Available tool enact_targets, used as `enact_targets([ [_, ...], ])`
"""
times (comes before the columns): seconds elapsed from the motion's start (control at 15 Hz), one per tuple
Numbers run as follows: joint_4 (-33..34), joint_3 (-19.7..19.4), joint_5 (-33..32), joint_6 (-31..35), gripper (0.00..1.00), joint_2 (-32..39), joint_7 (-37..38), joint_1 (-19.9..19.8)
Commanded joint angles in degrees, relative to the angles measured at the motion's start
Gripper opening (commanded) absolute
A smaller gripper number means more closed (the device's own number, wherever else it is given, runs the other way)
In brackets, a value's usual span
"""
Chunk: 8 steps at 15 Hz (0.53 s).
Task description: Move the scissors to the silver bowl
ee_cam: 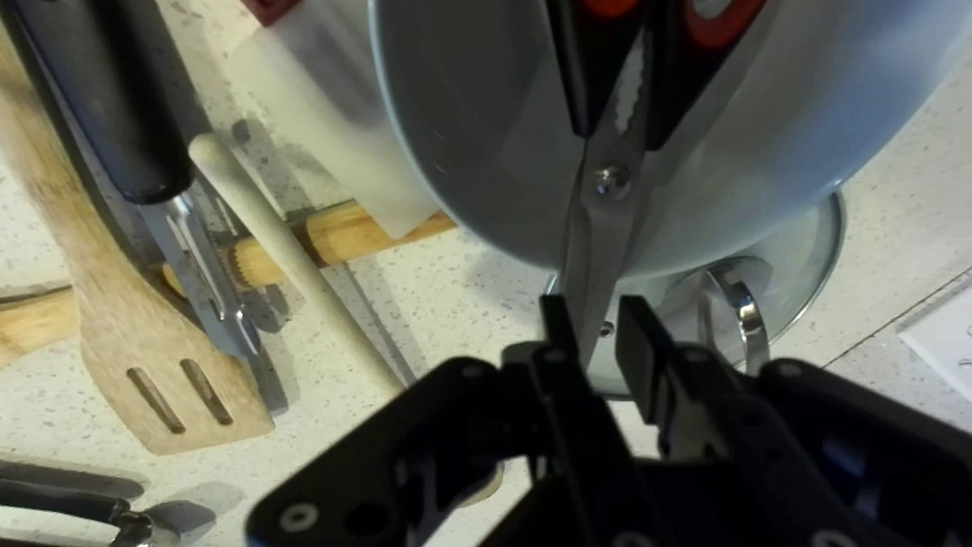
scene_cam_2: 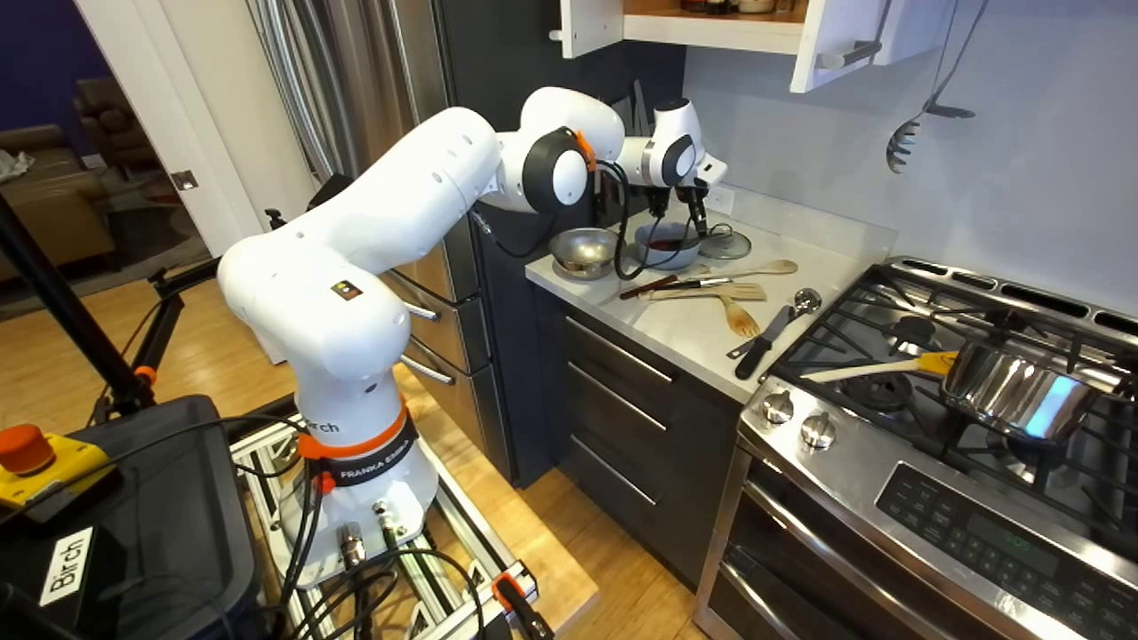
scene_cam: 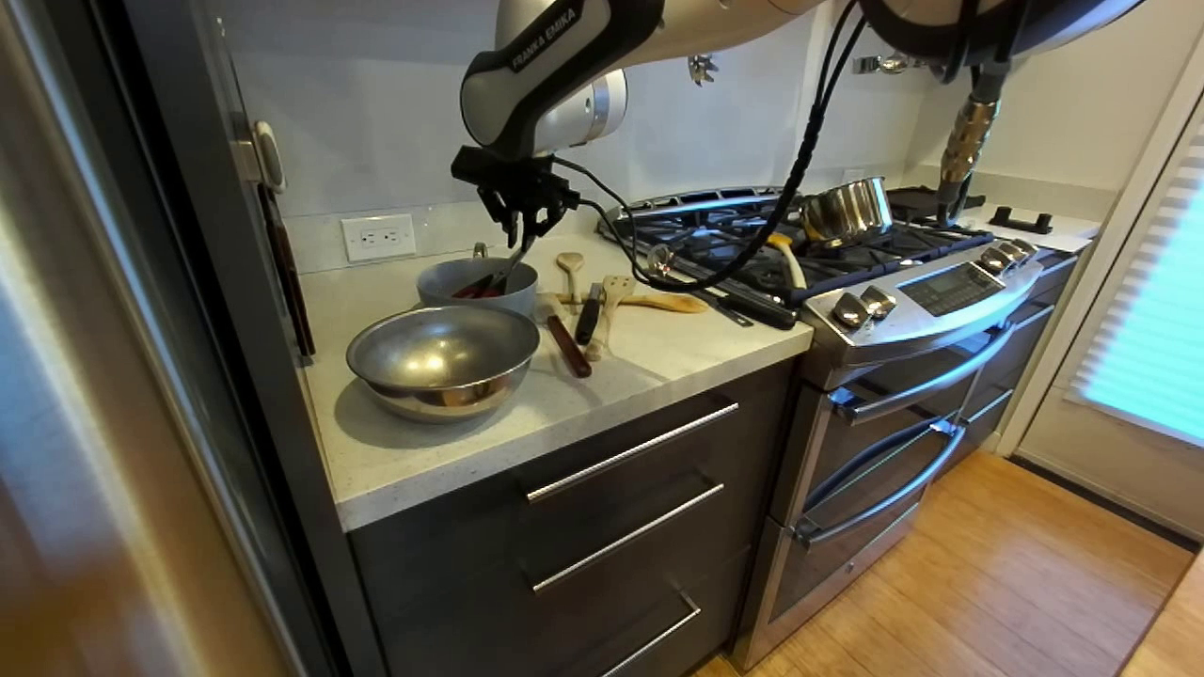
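The scissors [ee_cam: 610, 182] have black and red handles and steel blades. They lean in the smaller grey-blue bowl [ee_cam: 759, 220], handles inside it and blades pointing up past its rim. In an exterior view the blades [scene_cam: 517, 256] rise toward my gripper [scene_cam: 523, 233]. In the wrist view my gripper [ee_cam: 596, 323] is open, with its fingers on either side of the blades. The left finger is close to the blade; a gap shows at the right finger. The silver bowl [scene_cam: 442, 353] is wide, shiny and in front of the smaller bowl; it also shows in an exterior view [scene_cam_2: 585, 252].
Wooden utensils, including a slotted spatula [ee_cam: 175, 380], and a black-handled peeler [ee_cam: 114, 99] lie beside the smaller bowl. A glass lid [scene_cam_2: 725, 244] lies behind it. The wall outlet [scene_cam: 378, 237] is close behind. A stove with a steel pot [scene_cam_2: 1013, 391] stands farther along the counter.
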Motion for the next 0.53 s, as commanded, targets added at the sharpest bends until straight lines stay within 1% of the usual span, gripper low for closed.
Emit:
enact_targets([
  [0.0, -0.2, -2.6, -2.2, -0.3, 0.56, 0.2, 3.6, 0.8],
  [0.13, -0.1, -4.7, -3.2, -0.2, 0.69, 0.7, 8.0, 1.2],
  [0.2, 0.3, -5.7, -3.8, 0.7, 0.78, 1.4, 10.6, 1.3],
  [0.27, 1.0, -4.3, -3.2, -1.3, 0.85, 1.8, 9.8, 0.4],
  [0.33, 0.2, -3.2, -3.3, -0.4, 0.68, 0.5, 7.5, 0.2],
  [0.4, 0.2, -3.3, -3.3, -0.5, 0.75, 0.7, 8.0, 0.0],
  [0.47, 0.2, -3.3, -3.3, -0.5, 1.0, 0.9, 8.2, 0.0],
])
